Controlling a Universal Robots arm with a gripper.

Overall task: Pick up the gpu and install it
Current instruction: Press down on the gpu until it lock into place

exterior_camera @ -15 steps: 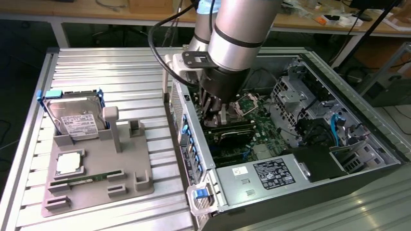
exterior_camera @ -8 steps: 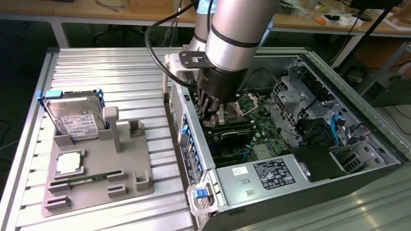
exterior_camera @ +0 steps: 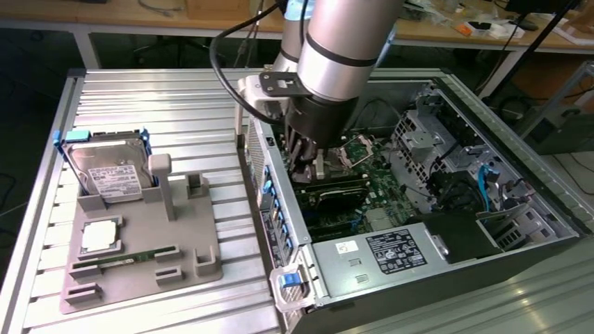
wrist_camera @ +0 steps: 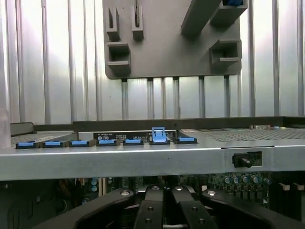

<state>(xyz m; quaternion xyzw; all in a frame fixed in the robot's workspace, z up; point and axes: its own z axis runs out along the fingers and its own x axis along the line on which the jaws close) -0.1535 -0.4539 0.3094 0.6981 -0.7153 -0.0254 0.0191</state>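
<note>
One ribbed metal table (exterior_camera: 139, 104) is carrying the whole setup, its long grooves running from left to right in the exterior view. Behind it, workbenches are standing along the back of the room with small clutter on them, and dark floor is showing beneath.

On the exterior view's left, a grey fixture tray (exterior_camera: 139, 257) is lying flat on the table. It is holding a silver hard drive (exterior_camera: 110, 170) upright in a blue-edged slot, a square processor chip (exterior_camera: 99, 237) in its recess, and a narrow green memory stick (exterior_camera: 121, 261) lying in a groove near the front edge. Just beside the tray, on the exterior view's right, an open computer case (exterior_camera: 519, 229) is lying on its side, showing the green motherboard (exterior_camera: 371, 174), a power supply with a white label (exterior_camera: 390, 252) and a row of blue slot clips (wrist_camera: 158, 135) along its rear wall.

The arm (exterior_camera: 343, 49) is reaching down into the case, black cables looping off its wrist. The gripper (exterior_camera: 302, 165) is sitting low over the motherboard, close to the rear wall, with its fingers (wrist_camera: 151, 214) drawn together.

The gpu (exterior_camera: 330, 186) is lying inside the case, directly under the gripper, as a dark block stretching across the board toward the exterior view's right. The fingertips are not pinching its edge, but whether they are sitting against it cannot be told, since the gripper body is hiding the contact.
</note>
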